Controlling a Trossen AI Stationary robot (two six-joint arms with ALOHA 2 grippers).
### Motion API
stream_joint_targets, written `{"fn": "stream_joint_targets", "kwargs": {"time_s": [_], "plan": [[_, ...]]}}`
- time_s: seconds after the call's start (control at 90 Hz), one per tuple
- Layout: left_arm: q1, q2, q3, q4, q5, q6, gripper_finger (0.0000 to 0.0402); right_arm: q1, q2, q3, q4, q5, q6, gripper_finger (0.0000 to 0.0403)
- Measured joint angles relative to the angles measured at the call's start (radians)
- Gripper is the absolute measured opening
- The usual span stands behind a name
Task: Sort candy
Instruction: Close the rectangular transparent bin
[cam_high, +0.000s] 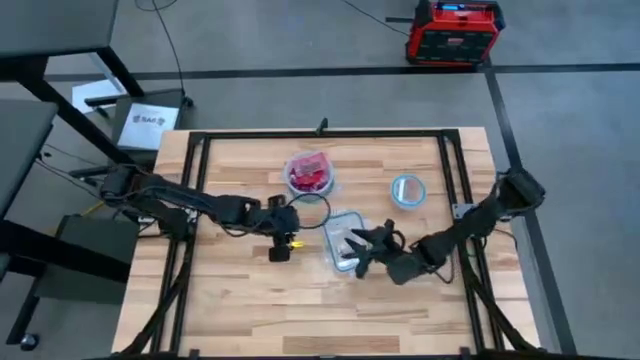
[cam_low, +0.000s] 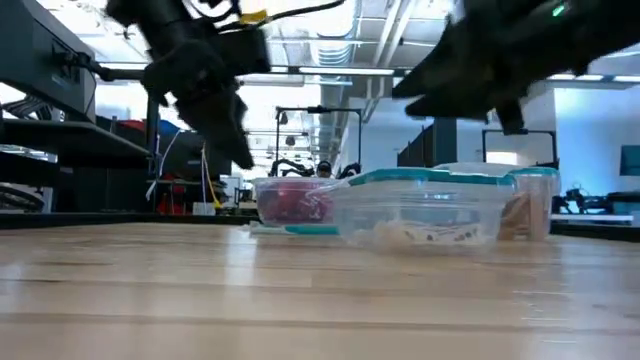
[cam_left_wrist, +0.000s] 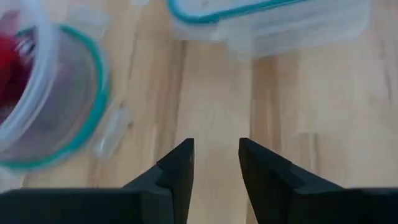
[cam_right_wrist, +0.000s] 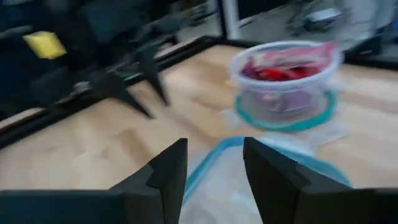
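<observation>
- Candy (cam_high: 310, 176) in red wrappers fills the round bowl (cam_high: 310, 158), just behind the clear tub (cam_high: 333, 238) on the desk (cam_high: 240, 300).
- Right tool (cam_high: 358, 246) hovers over the tub, fingers parted, empty: a pick looks next, needing a descent onto one sweet.
- Left tool (cam_high: 279, 252) waits beside the tub, parted, empty.

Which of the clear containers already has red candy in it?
The round bowl at the table's far middle, piled with red candy; the small round bowl shows none.

Lab, ceiling strip lights (cam_low: 330, 70), benches (cam_low: 60, 140)
</observation>
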Motion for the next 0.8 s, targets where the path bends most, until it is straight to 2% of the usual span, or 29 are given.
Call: {"fn": "stream_joint_targets", "kwargs": {"time_s": [0.067,0.156,0.422,0.6,0.689,0.8], "plan": [[-0.004,-0.030,-0.039,0.043,-0.003,-0.036,0.0113,0.000,0.028,0.023,-0.002,0.057,0.003,0.0132],[-0.005,-0.045,-0.072,0.090,-0.005,-0.077,0.0113,-0.010,0.063,0.053,0.001,0.079,-0.003,0.0125],[-0.005,-0.030,-0.089,0.141,-0.005,-0.087,0.0113,-0.060,0.220,0.135,-0.007,-0.006,-0.001,0.0120],[-0.005,-0.031,-0.089,0.159,0.002,-0.087,0.0113,-0.031,0.268,0.136,-0.132,-0.003,-0.002,0.0118],[-0.006,-0.031,-0.089,0.167,0.004,-0.087,0.0113,-0.025,0.271,0.138,-0.169,-0.068,0.011,0.0111],[-0.006,-0.031,-0.089,0.177,0.007,-0.088,0.0113,-0.035,0.266,0.141,-0.144,-0.267,-0.083,0.0100]]}}
